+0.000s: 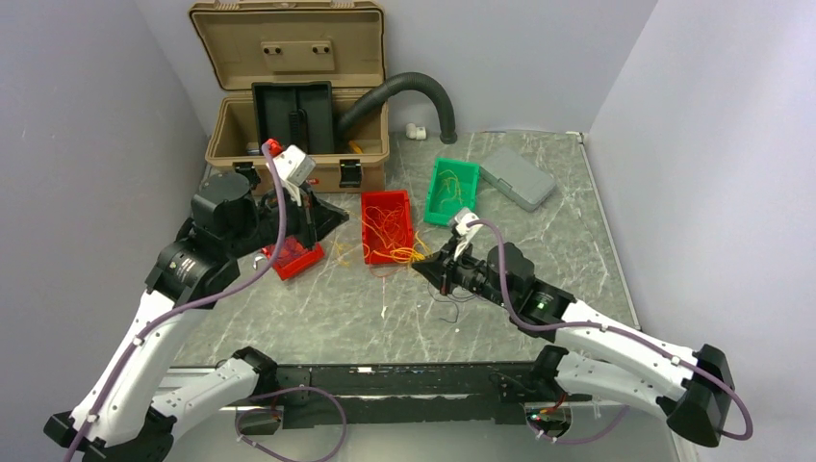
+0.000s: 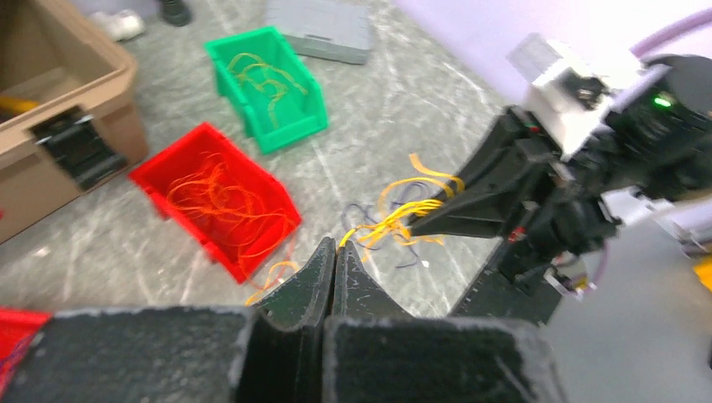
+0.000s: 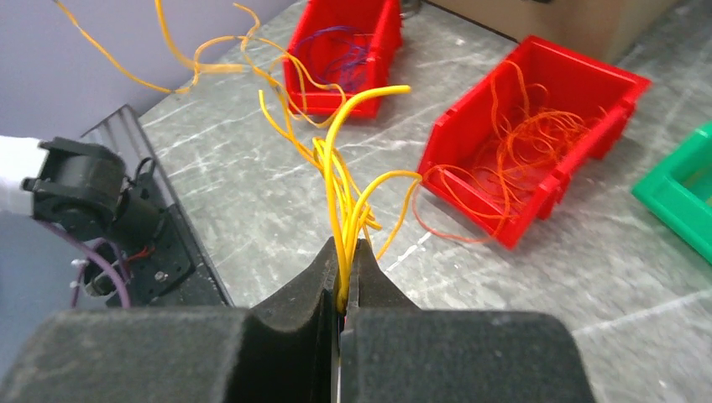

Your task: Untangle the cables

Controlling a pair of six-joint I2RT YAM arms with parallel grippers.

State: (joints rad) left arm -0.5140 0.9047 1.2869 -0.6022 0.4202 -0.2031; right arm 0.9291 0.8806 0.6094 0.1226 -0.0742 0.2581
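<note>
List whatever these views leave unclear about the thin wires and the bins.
- Left wrist view: the left gripper is shut, but blur hides whether it pinches any wire.
- Right wrist view: the yellow wire bundle clamped in the right gripper runs past the top edge, so its far ends are cut off.
- Top view: the small red plastic bin is partly covered by the left arm; its contents are too small to tell there.
</note>
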